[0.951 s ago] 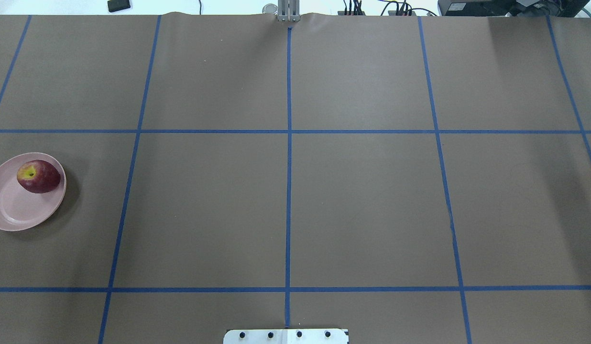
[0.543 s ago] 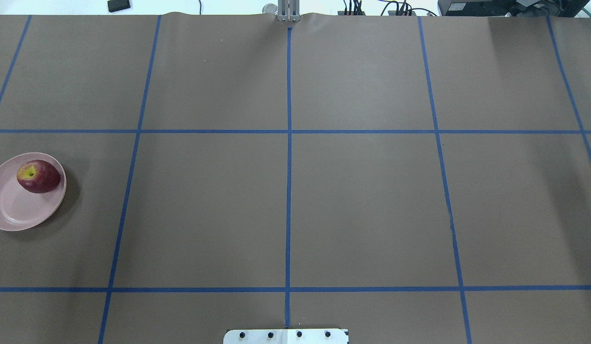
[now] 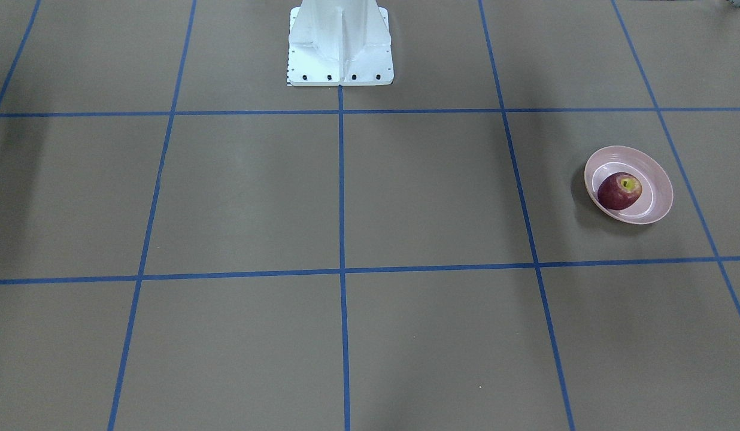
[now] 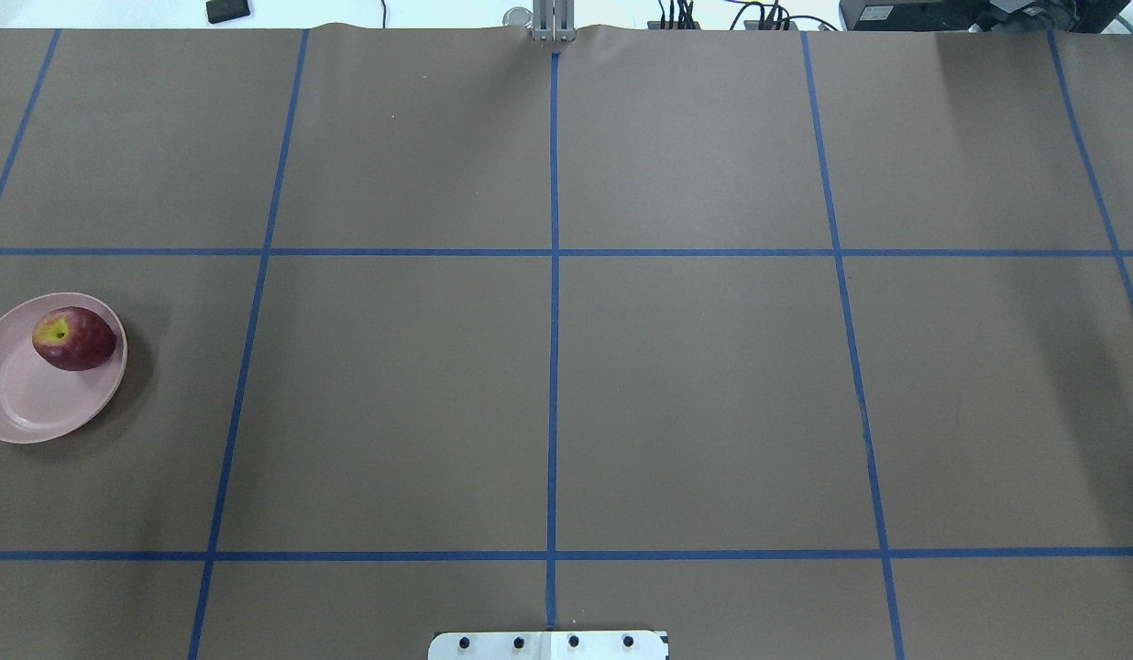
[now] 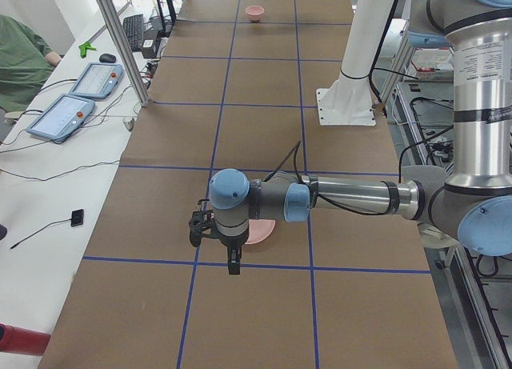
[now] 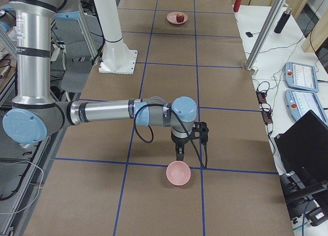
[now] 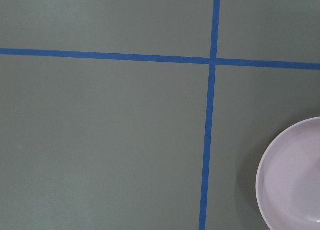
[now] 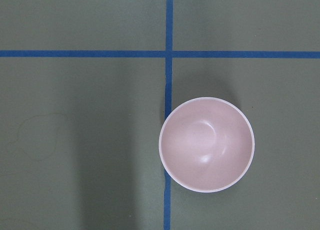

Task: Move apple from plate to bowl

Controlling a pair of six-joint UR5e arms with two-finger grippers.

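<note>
The dark red apple [image 4: 74,339] lies on the far side of the pale pink plate [image 4: 21,403] at the table's left edge; both also show in the front-facing view, apple [image 3: 619,190] on plate [image 3: 657,197]. The small pink bowl [image 6: 178,173] stands empty at the table's right end, centred in the right wrist view [image 8: 206,144]. My left gripper [image 5: 231,261] hangs beside the plate [image 5: 260,233]; the plate's rim shows in the left wrist view [image 7: 295,180]. My right gripper [image 6: 179,155] hangs just beside the bowl. I cannot tell whether either is open or shut.
The white robot base [image 3: 340,45] stands at the table's near middle. Blue tape lines [image 4: 553,367] grid the brown table cover. A metal post [image 6: 264,31] and control tablets [image 6: 300,77] stand along the operators' side, where a person in green [image 5: 24,57] sits.
</note>
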